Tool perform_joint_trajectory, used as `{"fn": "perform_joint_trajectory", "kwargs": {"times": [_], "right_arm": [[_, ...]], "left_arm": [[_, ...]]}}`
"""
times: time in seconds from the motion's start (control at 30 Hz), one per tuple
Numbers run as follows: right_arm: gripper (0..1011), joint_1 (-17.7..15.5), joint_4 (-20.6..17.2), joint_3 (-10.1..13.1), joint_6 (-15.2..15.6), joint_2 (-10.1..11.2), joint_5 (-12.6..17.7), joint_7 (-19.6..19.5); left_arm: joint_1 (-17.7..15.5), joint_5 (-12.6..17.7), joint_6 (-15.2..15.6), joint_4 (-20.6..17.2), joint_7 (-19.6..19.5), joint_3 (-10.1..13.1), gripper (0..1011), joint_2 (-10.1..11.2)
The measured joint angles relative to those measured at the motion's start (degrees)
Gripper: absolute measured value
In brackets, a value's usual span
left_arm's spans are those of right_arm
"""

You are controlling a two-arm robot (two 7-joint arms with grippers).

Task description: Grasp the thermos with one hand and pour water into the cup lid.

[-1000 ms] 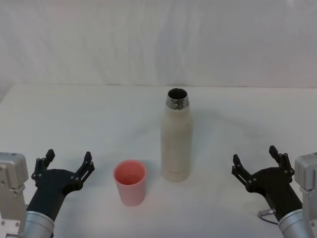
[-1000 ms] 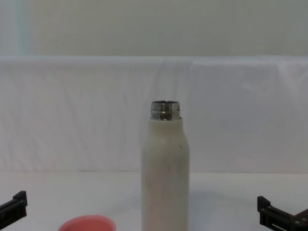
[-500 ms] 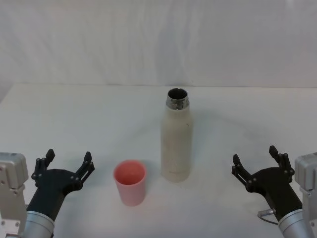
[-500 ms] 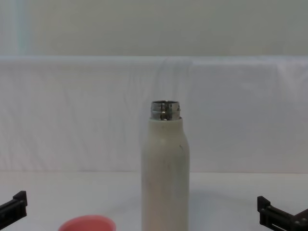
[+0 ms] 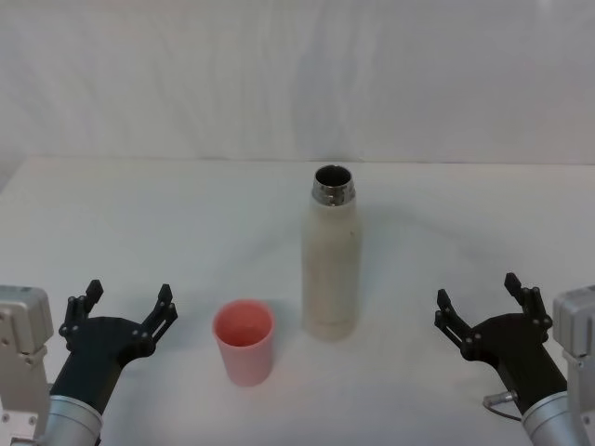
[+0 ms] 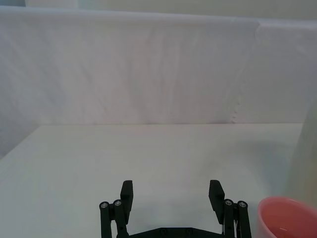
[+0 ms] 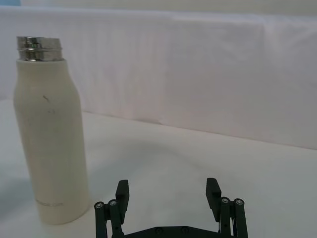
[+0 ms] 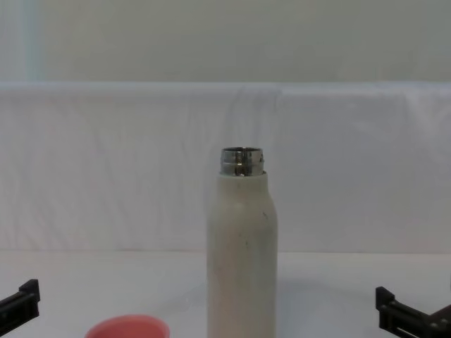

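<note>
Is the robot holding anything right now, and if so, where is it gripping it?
Nothing. The left gripper and right gripper are open, apart from the thermos and cup lid.

white table (image 5: pixel 139 214), upright thermos (image 5: pixel 331 260), cup lid (image 5: pixel 244 342) just beside

Chest view. The thermos (image 8: pixel 242 267) stands upright at centre on the white table (image 8: pixel 338 282), its steel neck uncapped. The pink rim of the cup lid (image 8: pixel 127 327) shows at the lower edge, to the thermos's left and apart from it. A black tip of the left gripper (image 8: pixel 17 308) enters at lower left, and of the right gripper (image 8: pixel 405 317) at lower right, both well apart from the thermos. A white draped backdrop (image 8: pixel 127 162) lies behind.
</note>
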Motion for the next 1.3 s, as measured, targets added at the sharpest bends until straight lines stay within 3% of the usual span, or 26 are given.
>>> {"fn": "perform_joint_trajectory", "kwargs": {"times": [0.3,0.63,0.93,1.3], "right_arm": [[1001,-0.23,-1.74,0.62,0.56,0.39,-0.70,3.43],[1001,-2.46,-6.47,1.85,1.75,3.01,-0.06,9.37],[1001,-3.06,-8.36,1.64,2.66,5.95,4.75,17.23],[1001,0.15,-5.99,-0.54,3.57,6.98,8.89,20.42]], "left_arm": [[0.00,0.00,0.00,0.00,0.00,0.00,1001,0.00],[0.00,0.00,0.00,0.00,0.00,0.00,1001,0.00],[0.00,0.00,0.00,0.00,0.00,0.00,1001,0.00],[0.00,0.00,0.00,0.00,0.00,0.00,1001,0.00]]}}
